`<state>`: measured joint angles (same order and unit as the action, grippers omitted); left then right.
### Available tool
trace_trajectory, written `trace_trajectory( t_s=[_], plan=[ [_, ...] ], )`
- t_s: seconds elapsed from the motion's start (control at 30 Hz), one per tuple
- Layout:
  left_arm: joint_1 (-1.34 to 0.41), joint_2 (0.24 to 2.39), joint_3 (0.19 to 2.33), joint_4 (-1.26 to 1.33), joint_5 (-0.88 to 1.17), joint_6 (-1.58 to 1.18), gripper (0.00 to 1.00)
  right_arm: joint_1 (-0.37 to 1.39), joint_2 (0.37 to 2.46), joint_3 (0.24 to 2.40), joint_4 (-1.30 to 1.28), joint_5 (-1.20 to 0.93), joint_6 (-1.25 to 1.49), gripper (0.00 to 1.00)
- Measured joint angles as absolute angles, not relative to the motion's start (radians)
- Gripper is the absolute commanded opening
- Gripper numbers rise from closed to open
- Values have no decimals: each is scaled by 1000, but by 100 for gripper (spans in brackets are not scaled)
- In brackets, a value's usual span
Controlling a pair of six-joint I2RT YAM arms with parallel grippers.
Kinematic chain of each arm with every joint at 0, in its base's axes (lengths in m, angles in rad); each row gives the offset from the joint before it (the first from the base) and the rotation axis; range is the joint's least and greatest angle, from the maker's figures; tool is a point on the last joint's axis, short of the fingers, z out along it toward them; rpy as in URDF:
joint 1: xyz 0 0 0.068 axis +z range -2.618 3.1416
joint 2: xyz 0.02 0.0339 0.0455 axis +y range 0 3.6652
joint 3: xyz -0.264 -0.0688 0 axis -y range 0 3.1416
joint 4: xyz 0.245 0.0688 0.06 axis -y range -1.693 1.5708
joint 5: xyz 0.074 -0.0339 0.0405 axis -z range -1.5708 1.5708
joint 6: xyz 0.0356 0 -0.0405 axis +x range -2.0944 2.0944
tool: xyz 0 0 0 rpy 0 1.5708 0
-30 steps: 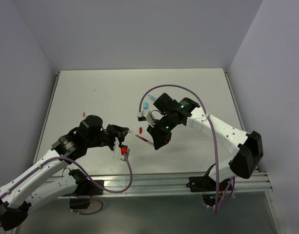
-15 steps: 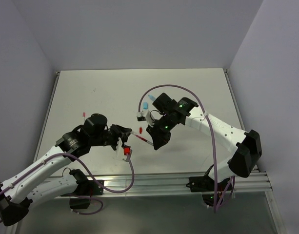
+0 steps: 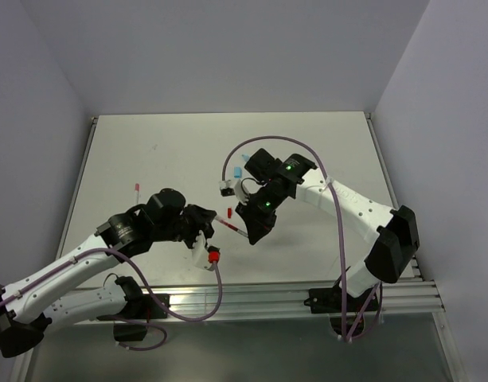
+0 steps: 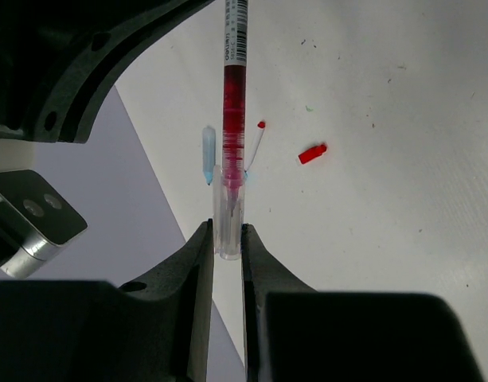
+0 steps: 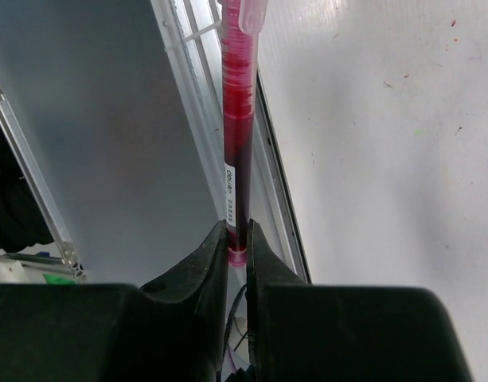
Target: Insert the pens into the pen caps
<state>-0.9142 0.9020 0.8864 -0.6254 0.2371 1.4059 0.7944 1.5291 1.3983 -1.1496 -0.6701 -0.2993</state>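
Note:
A red-ink pen is held level between the two grippers above the table. My right gripper is shut on its rear end; in the right wrist view the pen runs up from the gripper. My left gripper is shut on a clear cap with the pen's tip inside it, at the gripper. A light blue cap, also visible in the left wrist view, and a red cap lie on the table.
A thin pen with a red end lies at the table's left. Another thin red-tipped stick and a red cap lie beyond the held pen. The purple cable arcs over the right arm. Walls border the table.
My left gripper has moved right towards the right gripper, bringing the clear cap onto the pen's tip. The right gripper has barely shifted, still holding the pen.

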Motion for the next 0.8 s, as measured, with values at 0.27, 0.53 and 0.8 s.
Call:
trace_trajectory(
  t_s=[0.27,0.53,0.8],
  plan=[
    [-941,915,930,-659,170,1421,2,794,1555,1467,-1190,-670,-292,0],
    [-960,921,950,-667,116,1439,22,794,1569,1485,-1177,-674,-288,0],
    [-983,921,950,-597,108,1424,49,794,1564,1484,-1027,-700,-286,0]
  ],
)
